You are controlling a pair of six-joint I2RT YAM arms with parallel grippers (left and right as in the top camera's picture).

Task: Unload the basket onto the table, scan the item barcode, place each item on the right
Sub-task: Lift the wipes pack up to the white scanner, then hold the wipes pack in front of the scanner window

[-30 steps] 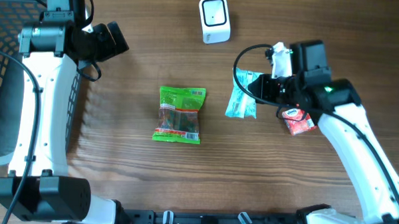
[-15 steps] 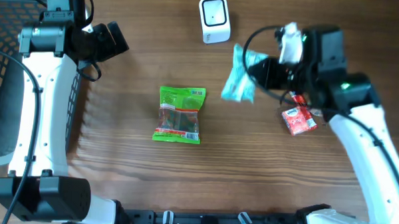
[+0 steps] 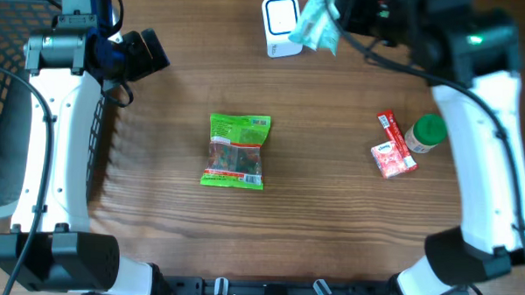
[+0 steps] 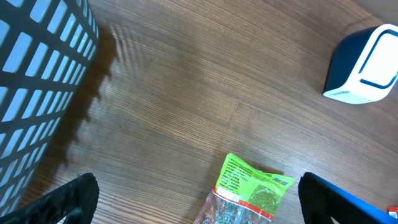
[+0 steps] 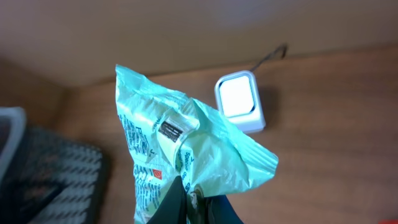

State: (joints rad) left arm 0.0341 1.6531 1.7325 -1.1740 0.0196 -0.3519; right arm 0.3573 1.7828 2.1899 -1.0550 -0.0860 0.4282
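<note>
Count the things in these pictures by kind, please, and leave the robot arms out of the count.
Packets: 4 (green packet, mint packet, red-and-white packet, long red packet)
Bottle: 1
Scanner: 1
Basket: 1
Total: 7

**One Grip Wide, One Grip Tight**

Left arm [image 3: 57, 132]: goes up along the left side and bends in at the top. Left gripper [image 4: 199, 205]: points down and hangs in the air, with its fingers [image 4: 62, 199] spread wide apart and nothing between them.

Right arm [image 3: 486, 129]: reaches far out from its base, lifted high. Right gripper [image 5: 194, 202]: squeezed tight on the bottom edge of a pale green packet [image 5: 186, 137], holding it up in the air.
</note>
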